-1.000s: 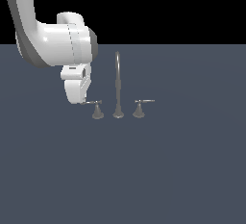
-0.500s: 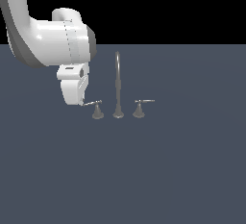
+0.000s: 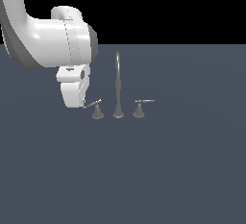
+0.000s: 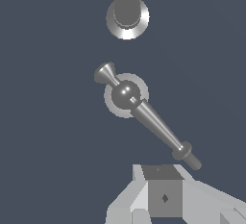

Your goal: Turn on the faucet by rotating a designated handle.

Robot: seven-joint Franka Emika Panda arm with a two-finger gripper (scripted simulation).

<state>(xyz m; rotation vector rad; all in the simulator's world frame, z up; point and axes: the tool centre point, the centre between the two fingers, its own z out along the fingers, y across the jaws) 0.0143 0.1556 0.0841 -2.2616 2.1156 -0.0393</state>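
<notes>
the end effector [image 3: 82,104] sits at the tip of the handle [image 3: 94,104], beside the faucet [image 3: 117,86]; whether it is open or closed i cannot tell.

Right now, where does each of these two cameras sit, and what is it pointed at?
Exterior view: off the arm, looking level across the dark floor at the faucet, with the white arm reaching in from the exterior view's left.
Wrist view: mounted on the arm, looking straight down on the handle and the spout's base; one grey finger shows.
Shared: both show that handle and the spout.
</notes>
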